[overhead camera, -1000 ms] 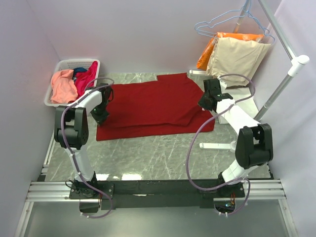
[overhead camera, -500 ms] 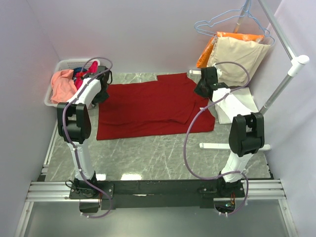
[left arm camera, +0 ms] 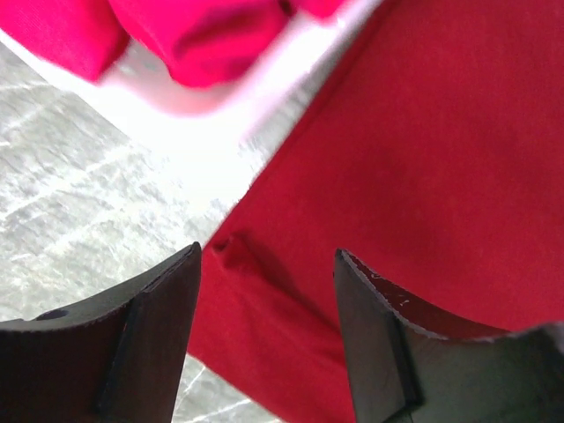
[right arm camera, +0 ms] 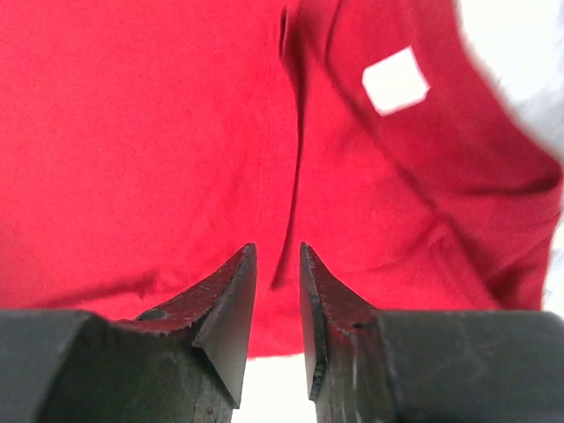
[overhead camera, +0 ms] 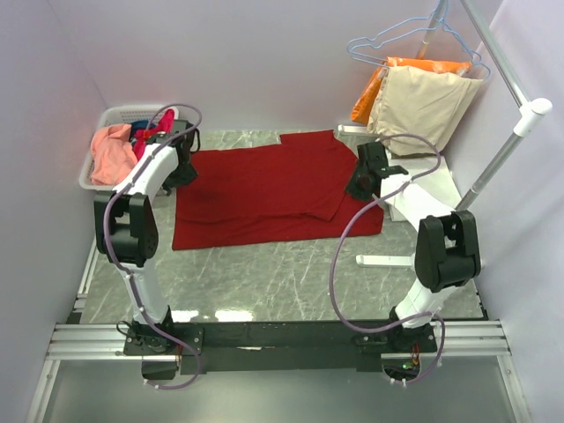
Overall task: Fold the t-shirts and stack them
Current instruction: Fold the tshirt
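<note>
A dark red t-shirt (overhead camera: 264, 189) lies flat across the marble table, with one layer folded over its lower part. My left gripper (overhead camera: 181, 160) hovers over the shirt's back left corner beside the basket. In the left wrist view its jaws (left arm camera: 267, 251) stand wide open over red cloth (left arm camera: 423, 176) and hold nothing. My right gripper (overhead camera: 359, 182) is above the shirt's right edge. In the right wrist view it is open (right arm camera: 278, 248) by a narrow gap, empty, over a crease near a white tag (right arm camera: 395, 79). Salmon-pink (overhead camera: 110, 152), magenta (overhead camera: 157, 132) and blue (overhead camera: 141, 132) t-shirts fill the basket.
The white basket (overhead camera: 113, 113) stands at the back left corner, close to my left gripper. Beige (overhead camera: 423, 101) and orange (overhead camera: 414, 63) garments hang on wire hangers at the back right. The rack's pole (overhead camera: 502, 154) and white foot (overhead camera: 388, 261) stand on the right.
Both grippers have opened and let go of the red shirt. The left arm moved back along the shirt's left edge toward the basket. The right gripper shifted slightly at the right edge.
</note>
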You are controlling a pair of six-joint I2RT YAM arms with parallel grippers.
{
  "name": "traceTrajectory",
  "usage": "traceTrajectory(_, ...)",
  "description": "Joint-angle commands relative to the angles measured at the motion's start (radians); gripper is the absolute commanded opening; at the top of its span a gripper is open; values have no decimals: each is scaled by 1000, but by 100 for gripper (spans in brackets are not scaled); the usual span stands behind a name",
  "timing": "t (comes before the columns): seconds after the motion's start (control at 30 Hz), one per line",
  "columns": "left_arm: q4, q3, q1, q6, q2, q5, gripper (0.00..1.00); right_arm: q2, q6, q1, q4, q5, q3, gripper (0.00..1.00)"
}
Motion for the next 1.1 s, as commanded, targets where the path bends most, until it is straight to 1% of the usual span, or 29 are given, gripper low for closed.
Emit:
traceTrajectory(0.0, 11, -46, -27, 45, -69, 43, 66, -69, 13, 53, -2, -57, -54, 35)
traceTrajectory(0.03, 5, -52, -29, 50, -72, 54, 66, -74, 16, 61, -1, -83, -63, 37)
traceTrajectory(0.13, -12, -78, -35, 43, -85, 60, 66, -71, 36, 94, 7, -109, -105, 38)
traceTrajectory(0.27, 5, -142, -41, 44, -114, 72, 66, -59, 56, 130, 21, -109, -142, 38)
traceTrajectory(0.37, -4, -153, -41, 45, -115, 67, 66, -40, 61, 144, 26, -103, -149, 38)
traceTrajectory(0.7, -18, -147, -41, 54, -134, 75, 67, 81, 52, 145, 50, -92, -94, 38)
traceTrajectory(0.87, -27, -138, -41, 63, -145, 71, 67, 104, 50, 145, 79, -80, -90, 38)
traceTrajectory(0.97, -29, -136, -41, 65, -146, 70, 67, 124, 39, 145, 84, -78, -68, 34)
traceTrajectory(1.0, -29, -135, -41, 65, -143, 72, 67, 134, 38, 145, 82, -74, -61, 30)
traceTrajectory(1.07, -30, -133, -41, 65, -143, 70, 67, 142, 36, 145, 81, -74, -45, 27)
